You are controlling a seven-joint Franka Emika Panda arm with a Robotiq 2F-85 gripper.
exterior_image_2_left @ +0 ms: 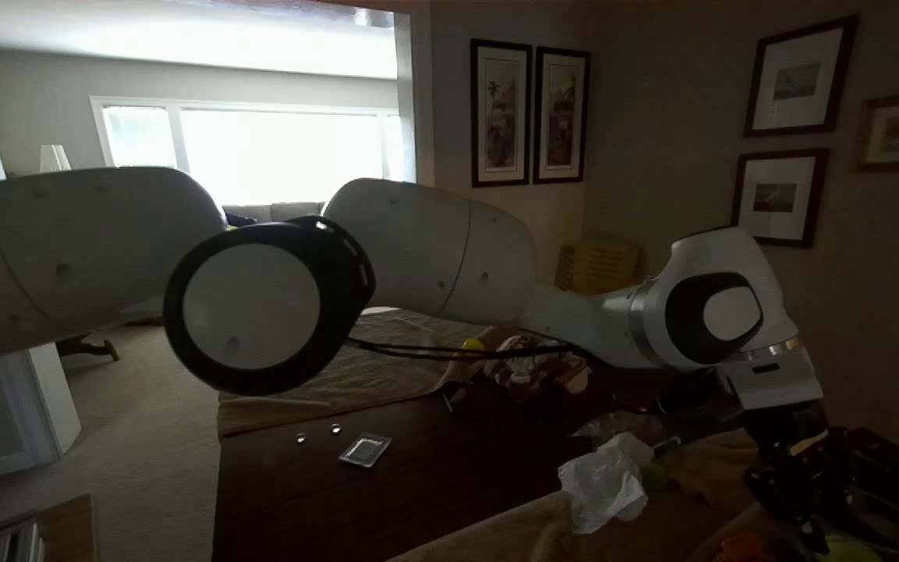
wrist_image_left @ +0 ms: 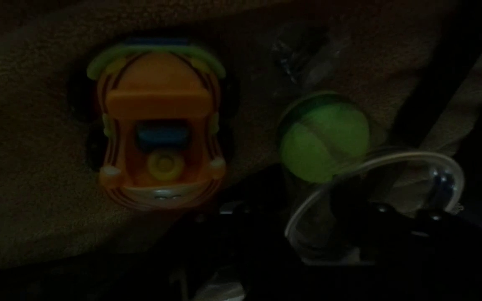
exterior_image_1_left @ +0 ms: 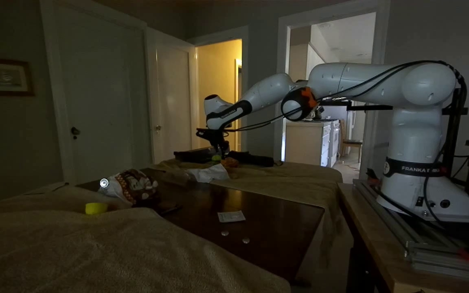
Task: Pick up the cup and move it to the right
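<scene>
- Wrist view, very dark: a clear cup (wrist_image_left: 408, 175) was at lower right, its round mouth turned to the camera.
- The jaws looked parted, one side just left of the cup, the other over its mouth; whether they touched its wall could not be told.
- A green tennis ball (wrist_image_left: 326, 140) showed at the cup's upper left, inside or behind it, unclear which. An orange toy car (wrist_image_left: 163, 102) sat farther left on tan cloth (wrist_image_left: 27, 167). Crinkled plastic (wrist_image_left: 303, 58) lay above the ball; a long black shape (wrist_image_left: 446, 79) slanted down near the cup's upper rim.
- In an exterior view, the robot arm (exterior_image_1_left: 269, 90) stretched over the far end of a dark worktop (exterior_image_1_left: 275, 219); a white sheet (exterior_image_1_left: 210, 173) lay near the toy car, a patterned bag (exterior_image_1_left: 134, 185) farther off.
- In an exterior view, the jaws hung low at right beside the cup; a pale green object (exterior_image_2_left: 654, 476) lay next to the white sheet.
</scene>
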